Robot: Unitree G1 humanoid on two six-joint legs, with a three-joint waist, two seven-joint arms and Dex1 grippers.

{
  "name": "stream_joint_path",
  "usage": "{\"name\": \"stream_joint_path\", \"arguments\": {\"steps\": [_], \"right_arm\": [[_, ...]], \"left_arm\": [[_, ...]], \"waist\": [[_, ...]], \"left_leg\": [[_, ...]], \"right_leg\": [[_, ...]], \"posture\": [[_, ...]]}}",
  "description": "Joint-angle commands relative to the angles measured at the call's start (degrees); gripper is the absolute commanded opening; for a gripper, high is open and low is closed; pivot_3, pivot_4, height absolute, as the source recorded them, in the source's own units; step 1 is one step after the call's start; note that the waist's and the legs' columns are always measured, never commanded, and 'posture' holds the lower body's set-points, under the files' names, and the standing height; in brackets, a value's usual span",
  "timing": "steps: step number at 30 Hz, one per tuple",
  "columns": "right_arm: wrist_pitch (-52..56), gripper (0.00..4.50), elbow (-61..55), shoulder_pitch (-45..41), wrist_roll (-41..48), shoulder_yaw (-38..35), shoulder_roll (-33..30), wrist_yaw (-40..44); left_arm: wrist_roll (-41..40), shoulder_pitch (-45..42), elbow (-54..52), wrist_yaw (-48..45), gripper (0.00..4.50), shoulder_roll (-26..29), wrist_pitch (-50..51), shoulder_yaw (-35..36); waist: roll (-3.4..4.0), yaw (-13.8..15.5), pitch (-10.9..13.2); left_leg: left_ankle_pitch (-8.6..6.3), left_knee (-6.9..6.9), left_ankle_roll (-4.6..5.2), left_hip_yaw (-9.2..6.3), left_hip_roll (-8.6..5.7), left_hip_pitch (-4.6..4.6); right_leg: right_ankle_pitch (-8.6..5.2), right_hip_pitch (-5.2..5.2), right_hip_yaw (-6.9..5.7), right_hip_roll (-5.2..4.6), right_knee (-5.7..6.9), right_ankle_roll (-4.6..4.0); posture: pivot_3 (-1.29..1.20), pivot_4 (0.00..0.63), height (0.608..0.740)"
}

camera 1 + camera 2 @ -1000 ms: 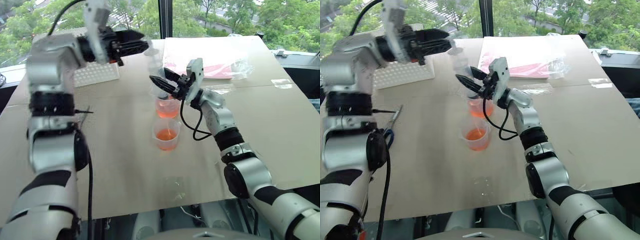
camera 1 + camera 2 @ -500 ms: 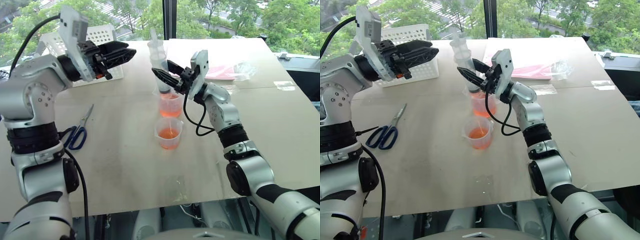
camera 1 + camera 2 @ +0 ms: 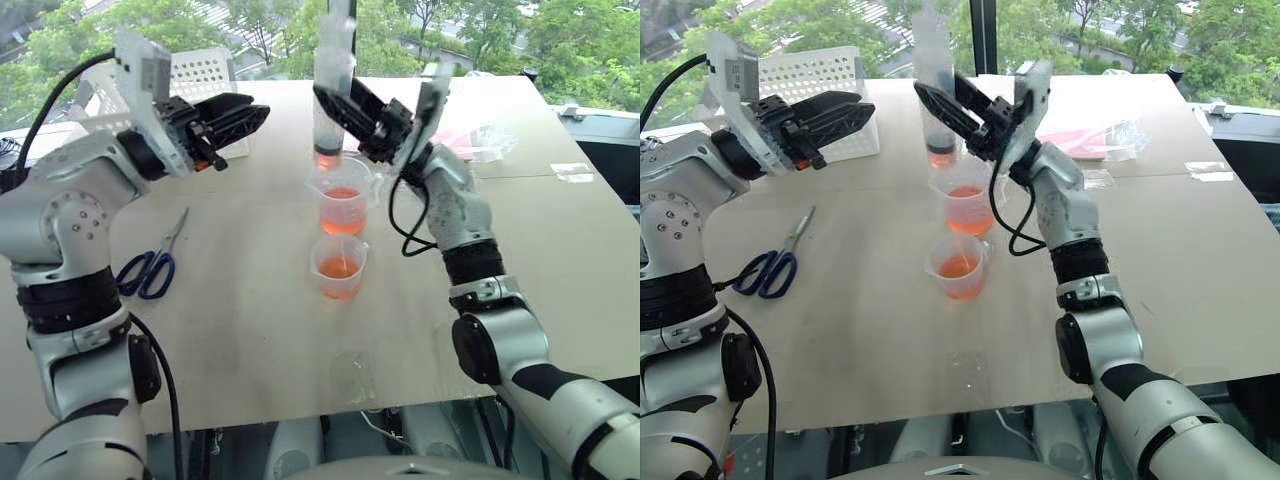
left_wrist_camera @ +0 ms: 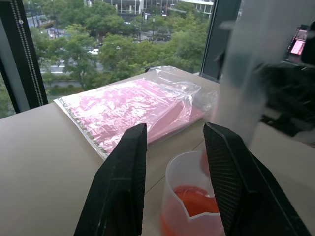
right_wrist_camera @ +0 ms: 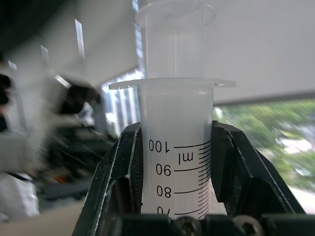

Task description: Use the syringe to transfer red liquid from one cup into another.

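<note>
One syringe [image 3: 937, 100] is in use: a large clear plastic barrel with black graduation marks, standing upright above the desk [image 3: 1200, 250], with a short column of red liquid [image 3: 941, 156] at its lower end and its white plunger extending upward. The right wrist view shows the printed scale near the barrel flange, with the plunger rising above it. The right gripper [image 5: 175, 162] is clamped on the syringe, one black finger on each side of the barrel just under the flange. The syringe tip hangs directly above the larger cup [image 3: 964, 205].

Two clear plastic cups stand on the desk in a line, close together but apart. The larger cup, a handled beaker with a spout and graduation marks, is the farther one and holds orange-red liquid in its lower part. The smaller cup [image 3: 957, 267], without a handle, stands nearer the robot and also holds orange-red liquid.

The left gripper [image 3: 232, 118] is raised beside the syringe, well apart from it, its fingers [image 4: 123, 191] partly spread and holding nothing.

Remaining items, one of each: scissors [image 3: 768, 265] with blue handles flat on the desk on the left side; a white perforated basket [image 3: 830, 75] at the far left edge; a clear bag of pink material [image 4: 133, 105] at the far side.
</note>
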Motion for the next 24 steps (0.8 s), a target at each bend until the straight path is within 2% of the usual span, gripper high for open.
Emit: {"name": "stream_joint_path", "arguments": {"steps": [1,5,9,13,17,21,24], "right_arm": [[9.0,1.44,-15.8,3.9,7.0,2.0,-1.5,-1.1],[12.6,1.44,-24.5,11.4,6.9,5.6,-3.5,-3.0],[12.1,1.44,-26.6,16.2,5.8,7.1,-4.9,-3.2],[11.0,1.44,-26.5,19.3,4.6,8.4,-5.9,-2.5],[11.1,1.44,-26.8,22.2,4.2,9.9,-6.3,-1.9],[9.2,1.44,-25.3,24.8,2.5,11.4,-6.7,-0.1],[6.1,1.44,-22.3,26.5,0.4,12.2,-6.8,1.7]], "left_arm": [[-5.3,1.1,-4.9,1.0,1.85,0.3,0.6,5.2],[-18.9,10.5,-12.4,-6.2,1.85,6.9,8.7,13.2],[-27.3,21.1,-19.1,-6.2,1.85,10.1,11.8,21.8],[-29.4,35.2,-27.8,-8.9,1.85,9.8,8.9,28.3],[-24.6,50.7,-32.5,-19.0,1.85,10.6,4.4,33.6],[-24.0,57.1,-34.9,-20.7,1.85,10.1,1.0,34.1],[-24.5,58.6,-35.7,-18.7,1.85,9.9,-0.3,33.2]], "waist": [[-0.01,0.0,0.0],[-0.04,-0.4,0.0],[-0.04,-0.1,0.0],[-0.08,0.2,-0.1],[-0.07,0.1,-0.1],[-0.07,0.5,-0.1],[-0.09,0.5,-0.1]], "left_leg": [[0.0,-0.01,0.0,-0.02,0.0,0.0],[-0.04,-0.02,0.07,0.05,0.01,0.04],[-0.05,0.0,0.09,0.02,0.02,0.09],[-0.05,0.01,0.08,0.01,0.01,0.28],[-0.03,-0.02,0.05,0.03,0.01,0.28],[-0.03,-0.04,0.05,-0.01,0.01,0.2],[-0.03,-0.04,0.05,0.0,0.03,0.22]], "right_leg": [[0.0,0.01,-0.02,0.0,-0.03,0.0],[0.0,0.01,0.06,0.0,-0.07,0.0],[-0.02,0.0,0.0,-0.01,-0.2,-0.02],[-0.03,0.17,-0.01,-0.04,-0.14,-0.03],[-0.12,0.17,0.0,-0.03,-0.22,-0.19],[-0.17,0.15,-0.1,-0.03,-0.34,-0.28],[-0.18,0.18,-0.06,0.0,-0.41,-0.29]], "posture": [[0.0,0.15,0.74],[0.0,0.15,0.74],[0.0,0.15,0.74],[0.0,0.15,0.74],[0.0,0.15,0.74],[0.0,0.15,0.74],[0.0,0.15,0.74]]}}
